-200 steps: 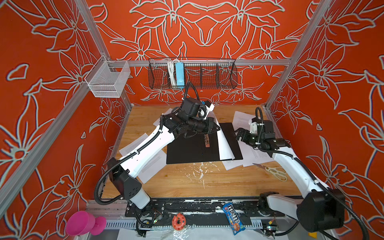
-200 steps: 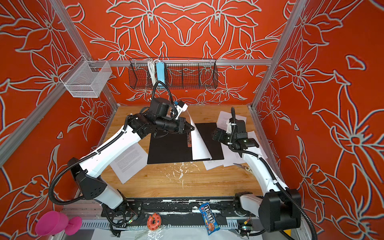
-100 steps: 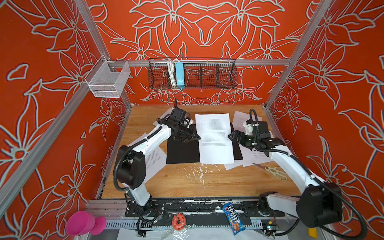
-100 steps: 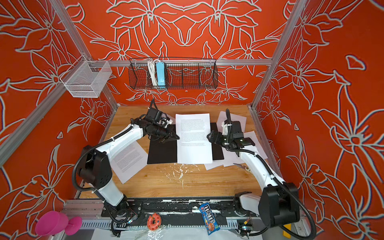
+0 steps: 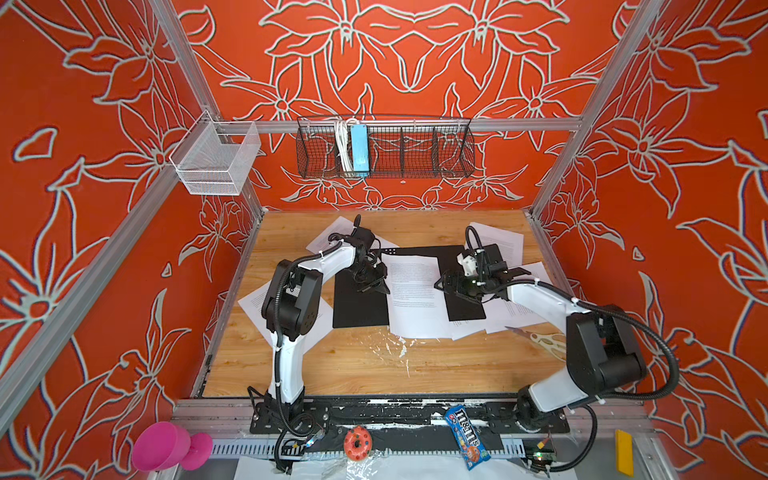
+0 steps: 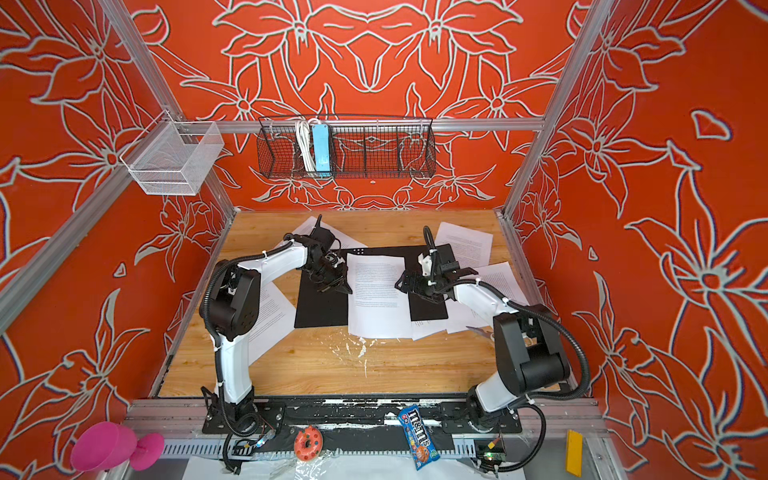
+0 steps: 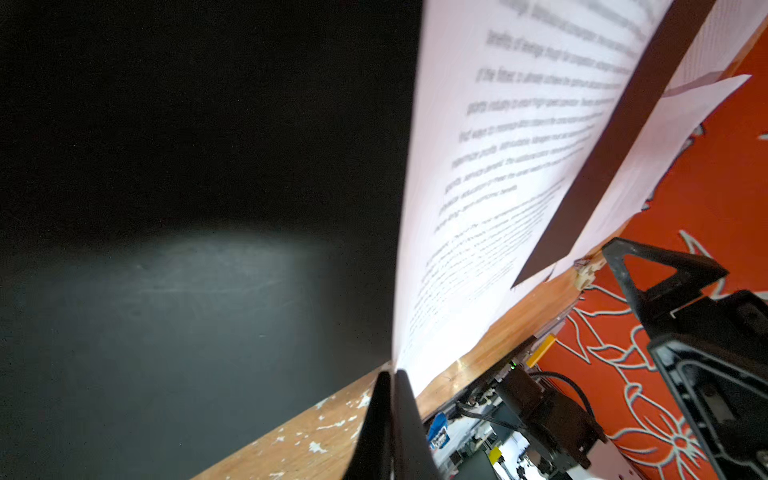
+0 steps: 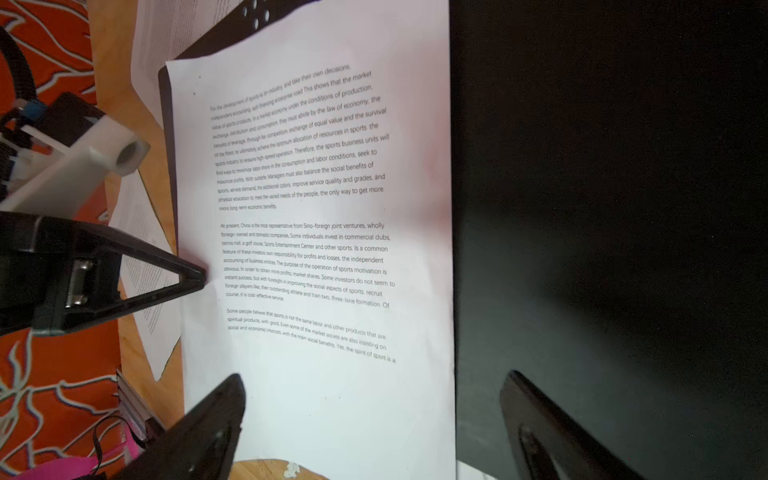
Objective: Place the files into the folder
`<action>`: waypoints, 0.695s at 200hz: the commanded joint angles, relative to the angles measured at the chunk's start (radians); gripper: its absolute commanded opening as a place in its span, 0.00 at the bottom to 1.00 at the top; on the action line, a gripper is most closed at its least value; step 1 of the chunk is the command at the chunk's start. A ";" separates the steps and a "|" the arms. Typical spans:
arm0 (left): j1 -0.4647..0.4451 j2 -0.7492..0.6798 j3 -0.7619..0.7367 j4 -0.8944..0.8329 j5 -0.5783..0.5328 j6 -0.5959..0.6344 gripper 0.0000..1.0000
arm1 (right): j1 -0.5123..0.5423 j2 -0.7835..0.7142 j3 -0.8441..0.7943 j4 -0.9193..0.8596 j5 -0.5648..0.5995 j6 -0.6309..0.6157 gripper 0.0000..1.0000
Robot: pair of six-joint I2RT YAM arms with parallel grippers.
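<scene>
white sheet (image 5: 415, 299) pinched in left pincer (image 7: 392, 374); right pincer (image 8: 374, 376) gapes wide.

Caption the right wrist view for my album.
Open right gripper hovers over a printed sheet lying on the open black folder.

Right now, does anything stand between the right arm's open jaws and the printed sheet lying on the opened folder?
Nothing visible does. The right jaws hang open over one edge of the sheet, one side above paper, one above the black inside of the folder. The left jaws, shut, pinch the opposite edge, clear of that path.
</scene>
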State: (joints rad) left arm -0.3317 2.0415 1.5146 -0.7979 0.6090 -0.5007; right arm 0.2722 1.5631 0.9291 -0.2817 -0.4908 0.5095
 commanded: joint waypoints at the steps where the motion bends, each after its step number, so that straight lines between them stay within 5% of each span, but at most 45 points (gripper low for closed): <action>1: 0.006 -0.021 -0.019 -0.058 -0.094 0.064 0.00 | 0.021 0.042 0.029 0.036 -0.003 0.024 0.97; 92: 0.006 0.020 0.019 -0.129 -0.203 0.126 0.00 | 0.064 0.176 0.031 0.166 -0.031 0.049 0.94; 139: 0.005 0.035 0.018 -0.123 -0.180 0.114 0.00 | 0.119 0.235 0.062 0.193 -0.014 0.065 0.80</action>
State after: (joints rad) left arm -0.3317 2.0624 1.5318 -0.8963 0.4274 -0.3916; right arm 0.3702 1.7657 0.9695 -0.1024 -0.5133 0.5480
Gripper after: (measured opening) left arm 0.047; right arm 0.842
